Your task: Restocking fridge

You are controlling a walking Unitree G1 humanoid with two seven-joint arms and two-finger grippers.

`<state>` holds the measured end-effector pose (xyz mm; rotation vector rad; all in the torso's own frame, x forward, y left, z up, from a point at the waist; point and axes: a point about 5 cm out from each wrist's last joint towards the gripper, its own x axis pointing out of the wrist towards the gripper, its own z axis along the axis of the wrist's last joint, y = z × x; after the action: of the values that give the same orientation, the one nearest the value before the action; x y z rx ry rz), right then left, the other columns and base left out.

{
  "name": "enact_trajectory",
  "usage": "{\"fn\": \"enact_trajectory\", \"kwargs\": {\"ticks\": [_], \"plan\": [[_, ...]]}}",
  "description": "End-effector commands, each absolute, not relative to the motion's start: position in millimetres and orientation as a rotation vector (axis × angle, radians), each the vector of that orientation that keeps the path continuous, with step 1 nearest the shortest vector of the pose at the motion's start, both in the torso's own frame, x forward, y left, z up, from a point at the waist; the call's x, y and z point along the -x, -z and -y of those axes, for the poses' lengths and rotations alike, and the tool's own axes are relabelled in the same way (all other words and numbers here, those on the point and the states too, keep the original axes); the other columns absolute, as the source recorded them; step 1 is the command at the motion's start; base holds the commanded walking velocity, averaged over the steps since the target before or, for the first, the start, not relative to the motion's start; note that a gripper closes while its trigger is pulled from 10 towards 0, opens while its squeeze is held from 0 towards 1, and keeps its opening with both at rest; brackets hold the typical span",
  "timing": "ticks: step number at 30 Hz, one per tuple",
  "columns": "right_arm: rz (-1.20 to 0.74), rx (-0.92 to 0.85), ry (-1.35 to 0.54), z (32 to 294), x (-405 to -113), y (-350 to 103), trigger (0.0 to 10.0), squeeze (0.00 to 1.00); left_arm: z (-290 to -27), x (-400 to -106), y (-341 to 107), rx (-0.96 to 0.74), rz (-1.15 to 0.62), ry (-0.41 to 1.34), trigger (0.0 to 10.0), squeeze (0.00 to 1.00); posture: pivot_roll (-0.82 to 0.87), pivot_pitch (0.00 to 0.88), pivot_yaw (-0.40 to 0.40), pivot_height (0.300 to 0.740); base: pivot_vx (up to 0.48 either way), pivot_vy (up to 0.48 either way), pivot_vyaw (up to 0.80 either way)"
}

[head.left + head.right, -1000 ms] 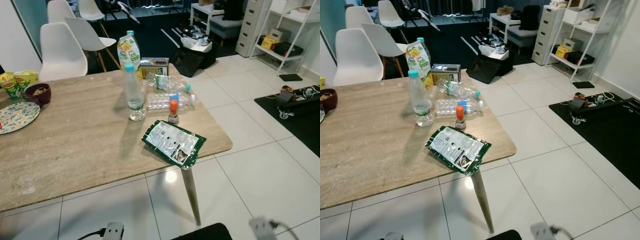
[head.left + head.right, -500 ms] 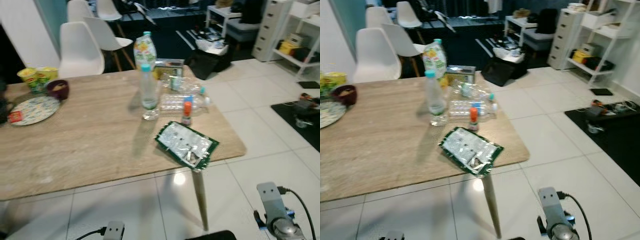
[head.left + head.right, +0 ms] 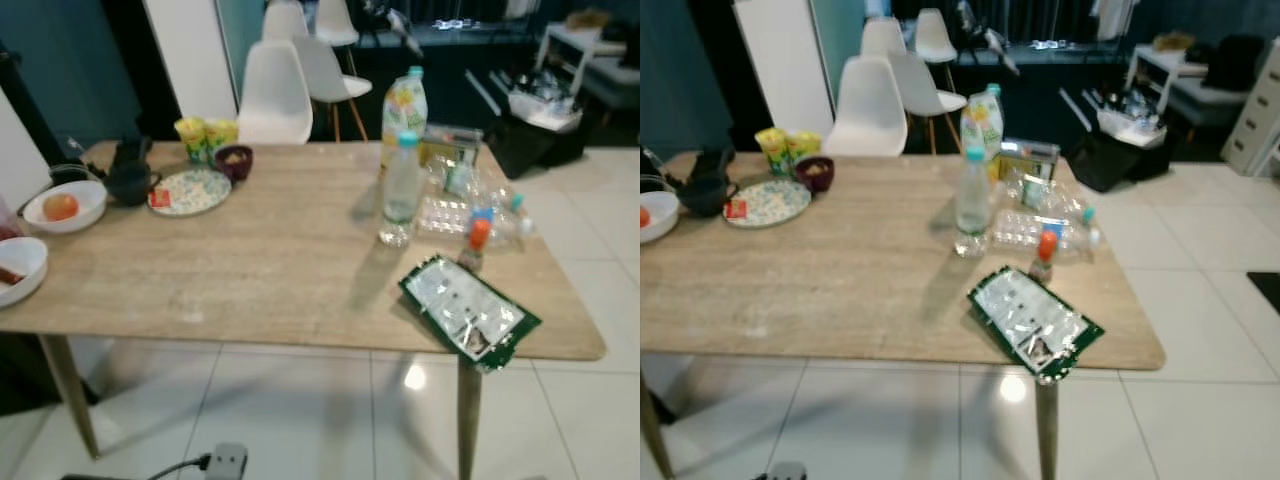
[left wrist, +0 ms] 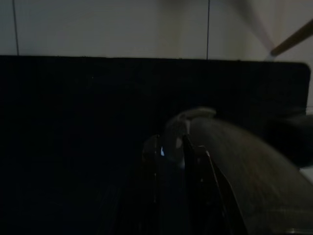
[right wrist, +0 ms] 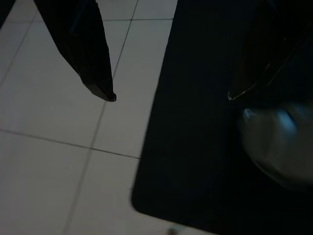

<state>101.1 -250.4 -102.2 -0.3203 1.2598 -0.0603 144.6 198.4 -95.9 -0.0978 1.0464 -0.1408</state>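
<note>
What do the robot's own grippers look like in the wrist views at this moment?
The right gripper has two long black fingers that taper to narrow tips, with a smooth, slightly glossy surface. The left gripper is in deep shade: dark finger shapes beside a rounded grey part, with a small bluish glint.

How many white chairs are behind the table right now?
4. The nearest white chair stands at the table's far edge, a second is just behind it, and two more are farther back. Others may be hidden in the dark.
</note>
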Motion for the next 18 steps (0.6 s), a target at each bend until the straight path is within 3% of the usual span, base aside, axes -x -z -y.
{"fn": "enact_trajectory", "kwargs": {"ticks": [1,6,9,18], "plan": [[-1.261,0.33,0.057,252.9,-101.2,101.5,10.0,0.0,-199.4,-135.5,99.0,0.096,-1.073,0.14,10.0,0.0,0.03,0.0,-0.004,0.74,0.0,0.0,0.8],[-1.255,0.364,0.035,250.2,-104.5,101.4,10.0,0.0,-199.9,-136.3,98.8,0.078,-1.075,0.147,10.0,0.0,0.03,0.0,-0.003,0.74,0.0,0.0,0.78],[-1.252,0.365,0.077,251.2,-107.3,100.5,10.0,0.0,-200.0,-134.7,99.3,0.08,-1.079,0.148,10.0,0.0,0.03,0.0,-0.001,0.74,0.0,0.0,0.0],[-1.28,0.353,0.046,247.9,-102.6,102.7,10.0,0.0,-199.4,-132.0,100.2,0.084,-1.089,0.155,10.0,0.0,0.03,0.0,-0.005,0.74,0.0,-0.435,0.0]]}}
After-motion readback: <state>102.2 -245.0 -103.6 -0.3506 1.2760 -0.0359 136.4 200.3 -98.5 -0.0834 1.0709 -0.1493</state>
